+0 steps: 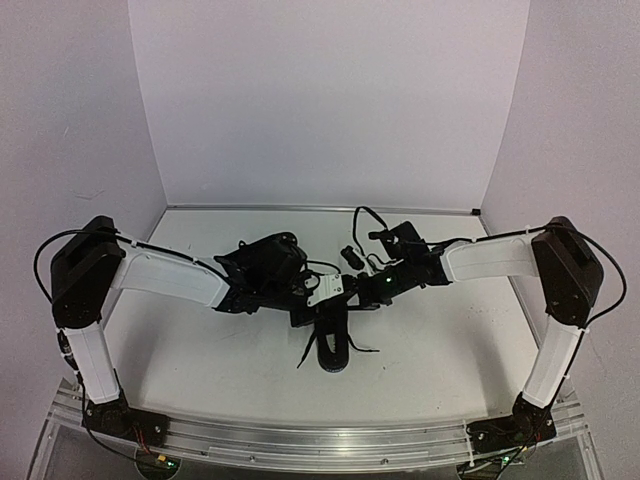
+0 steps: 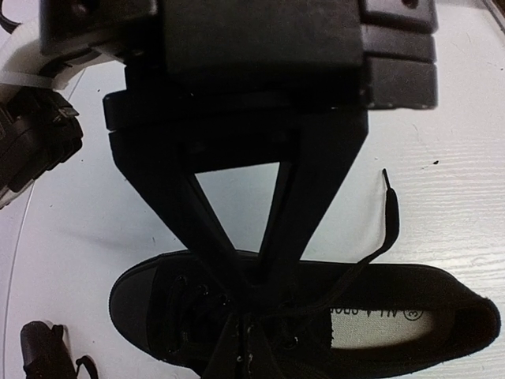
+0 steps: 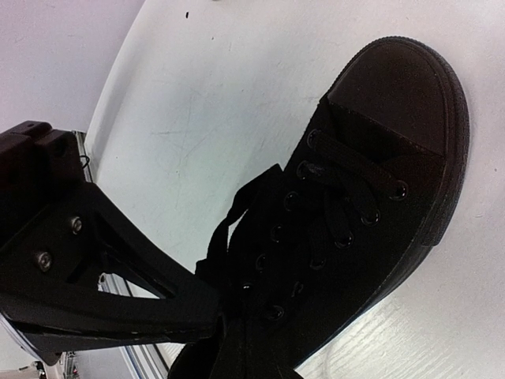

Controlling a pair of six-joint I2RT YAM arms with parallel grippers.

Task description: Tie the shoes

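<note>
A black lace-up shoe [image 1: 334, 350] lies on the white table at the middle, heel toward the near edge. Both grippers meet right above its lacing. In the left wrist view the left gripper [image 2: 256, 292] is shut at the shoe's [image 2: 142, 308] eyelets. One thin lace [image 2: 388, 221] runs from those fingertips out to a free end on the table. In the right wrist view the right gripper [image 3: 219, 312] is shut at the top of the shoe's [image 3: 394, 103] lacing. A loop of lace [image 3: 229, 229] rises from its fingertips. From above, the left gripper [image 1: 310, 312] and right gripper [image 1: 340, 308] almost touch.
A small dark object [image 1: 350, 255] lies on the table behind the grippers, and what it is cannot be made out. White walls [image 1: 320, 100] close the back and sides. A metal rail [image 1: 320, 440] runs along the near edge.
</note>
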